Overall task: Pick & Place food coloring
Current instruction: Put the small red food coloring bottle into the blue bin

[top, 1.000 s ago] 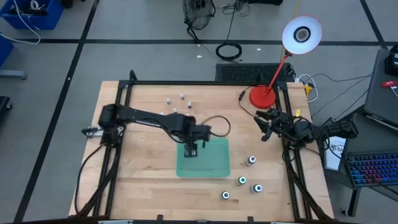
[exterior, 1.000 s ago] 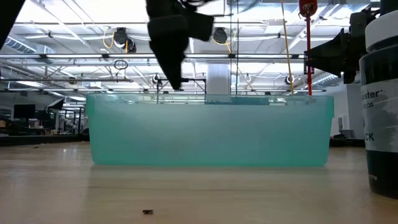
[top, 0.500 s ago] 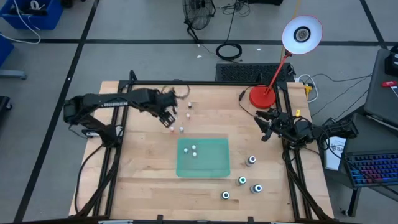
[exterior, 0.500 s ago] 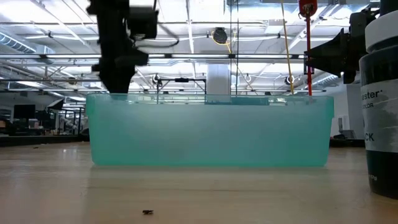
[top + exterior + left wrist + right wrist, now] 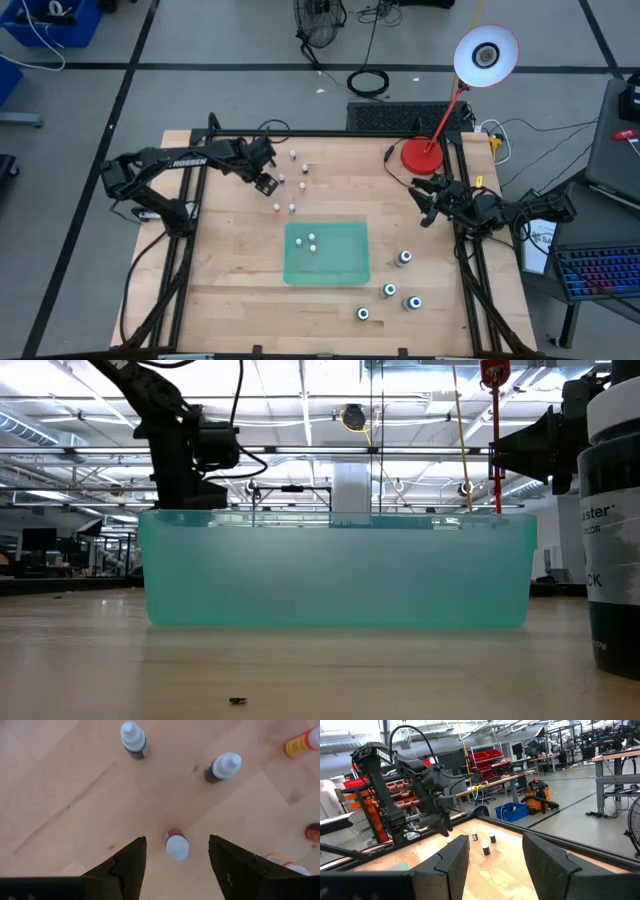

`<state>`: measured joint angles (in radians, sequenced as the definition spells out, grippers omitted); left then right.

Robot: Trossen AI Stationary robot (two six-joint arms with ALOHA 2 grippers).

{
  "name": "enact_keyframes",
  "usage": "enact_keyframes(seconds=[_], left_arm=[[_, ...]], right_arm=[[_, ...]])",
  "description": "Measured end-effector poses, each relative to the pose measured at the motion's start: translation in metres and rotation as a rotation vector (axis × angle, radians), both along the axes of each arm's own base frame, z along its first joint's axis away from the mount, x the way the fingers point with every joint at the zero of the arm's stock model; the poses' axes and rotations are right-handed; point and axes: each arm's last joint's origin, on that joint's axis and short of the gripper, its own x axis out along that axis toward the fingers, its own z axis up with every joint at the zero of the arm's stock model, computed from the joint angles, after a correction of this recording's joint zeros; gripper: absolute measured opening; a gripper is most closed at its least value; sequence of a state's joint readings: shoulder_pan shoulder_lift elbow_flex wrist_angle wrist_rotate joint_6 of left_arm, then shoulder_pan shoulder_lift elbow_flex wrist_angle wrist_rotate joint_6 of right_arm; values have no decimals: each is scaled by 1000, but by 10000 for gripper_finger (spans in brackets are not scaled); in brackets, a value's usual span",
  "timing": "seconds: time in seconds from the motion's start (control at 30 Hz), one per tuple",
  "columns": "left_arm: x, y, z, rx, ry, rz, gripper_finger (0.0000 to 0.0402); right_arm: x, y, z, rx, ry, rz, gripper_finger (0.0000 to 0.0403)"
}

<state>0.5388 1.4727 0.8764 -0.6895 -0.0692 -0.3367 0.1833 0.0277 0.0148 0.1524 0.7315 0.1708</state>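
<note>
You have three bottles [image 5: 310, 242] in the tray [image 5: 345, 268]; the rest wait. Your left end effector [image 5: 175, 865] stands spread over one [image 5: 177, 846] near the tabletop's far edge.

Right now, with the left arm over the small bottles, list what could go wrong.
1. The left tool is open around one white-capped bottle. The bottle sits about midway between the fingers, but closing may tip it rather than grip it.
2. Other bottles stand close by; the fingers could knock them.
3. The green tray already holds three bottles; a drop there could topple them.
</note>
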Motion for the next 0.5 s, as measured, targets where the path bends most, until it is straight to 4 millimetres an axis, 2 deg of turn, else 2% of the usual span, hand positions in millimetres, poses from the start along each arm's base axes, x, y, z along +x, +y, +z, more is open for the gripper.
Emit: enact_keyframes(seconds=[0.5], left_arm=[[-1, -5, -17, -6, 14, -9, 215]], right_arm=[[0, 0, 0, 0, 0, 0, 174]])
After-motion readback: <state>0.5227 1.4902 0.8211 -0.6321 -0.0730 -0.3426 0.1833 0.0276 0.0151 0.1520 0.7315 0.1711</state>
